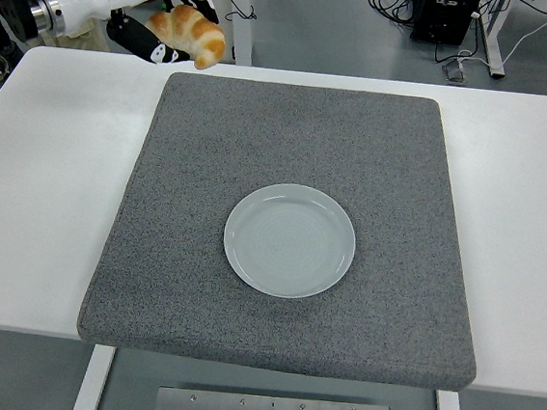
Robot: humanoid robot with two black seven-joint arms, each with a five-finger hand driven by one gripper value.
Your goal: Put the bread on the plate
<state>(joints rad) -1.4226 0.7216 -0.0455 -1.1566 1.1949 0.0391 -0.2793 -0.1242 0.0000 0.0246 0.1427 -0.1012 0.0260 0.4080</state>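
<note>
Left hand (165,22) high at the far left corner, raised clear above the white surface (42,192), black fingers (157,52) clasped around the bread (187,32). Bread: a golden-brown croissant, curved, one pale tip pointing down and right, hanging in the air just past the far left corner of the grey mat (297,159), touching neither mat nor surface. White forearm running left from the hand to a black joint at the left edge of the view.

Plate (289,240): round, pale, lying flat near the middle of the mat, a little toward the near side, well apart from the bread, with nothing on it. Mat spread square over the middle of the surface, bare white surface left and right of it.

Beyond the far edge: grey floor, a white cabinet leg, black cables (400,2) and a dark box at the far right. Right hand out of view.
</note>
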